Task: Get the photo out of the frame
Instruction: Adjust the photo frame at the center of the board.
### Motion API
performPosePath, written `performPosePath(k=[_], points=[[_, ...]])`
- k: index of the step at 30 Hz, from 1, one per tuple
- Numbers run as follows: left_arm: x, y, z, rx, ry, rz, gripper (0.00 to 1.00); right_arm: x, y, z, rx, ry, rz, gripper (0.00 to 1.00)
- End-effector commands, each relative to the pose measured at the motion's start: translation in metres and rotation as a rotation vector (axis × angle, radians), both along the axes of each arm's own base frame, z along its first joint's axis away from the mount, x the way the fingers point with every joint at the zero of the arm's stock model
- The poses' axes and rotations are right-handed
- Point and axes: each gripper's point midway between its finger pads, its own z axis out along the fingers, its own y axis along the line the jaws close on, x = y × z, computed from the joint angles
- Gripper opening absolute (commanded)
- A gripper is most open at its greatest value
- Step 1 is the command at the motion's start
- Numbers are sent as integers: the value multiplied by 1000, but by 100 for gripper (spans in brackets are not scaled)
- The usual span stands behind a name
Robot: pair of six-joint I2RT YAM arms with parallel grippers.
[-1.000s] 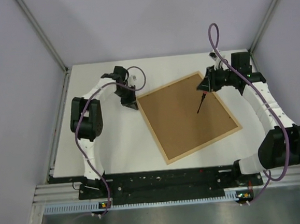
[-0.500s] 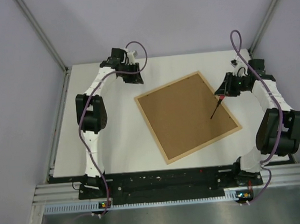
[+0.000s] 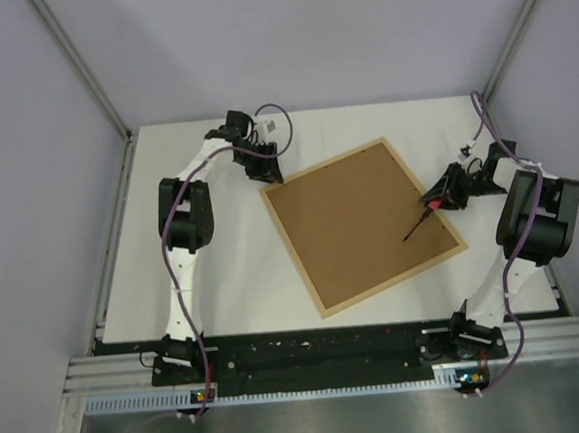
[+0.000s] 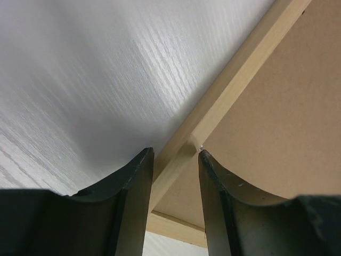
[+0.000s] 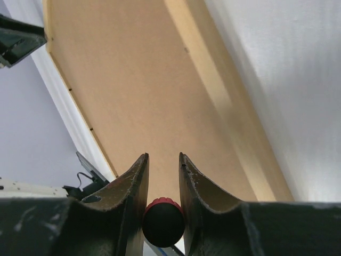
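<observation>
Now: thin pale-wood frame, flat matte brown backing board.

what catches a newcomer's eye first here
The light-wood picture frame lies face down on the white table, brown backing board up. The right end effector grips a red-and-black tool over the board's right side; the left end effector straddles the frame's left corner, jaws open.

A slim red-collared tool slants over the brown backing board.

The frame is showing pale, smooth wood. The backing board is looking brown and matt. The white table is shining softly.
</observation>
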Motion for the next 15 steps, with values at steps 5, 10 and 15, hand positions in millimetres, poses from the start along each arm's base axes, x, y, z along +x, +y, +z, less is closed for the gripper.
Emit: performPosePath(k=[5, 10, 15], points=[[-45, -1, 9, 29, 55, -57, 45, 15, -26, -33, -62, 79, -111, 0], [-72, 2, 2, 78, 100, -63, 46, 32, -55, -42, -231, 80, -191, 0], [-103, 3, -6, 115, 155, -107, 46, 57, -59, -49, -338, 57, -205, 0]])
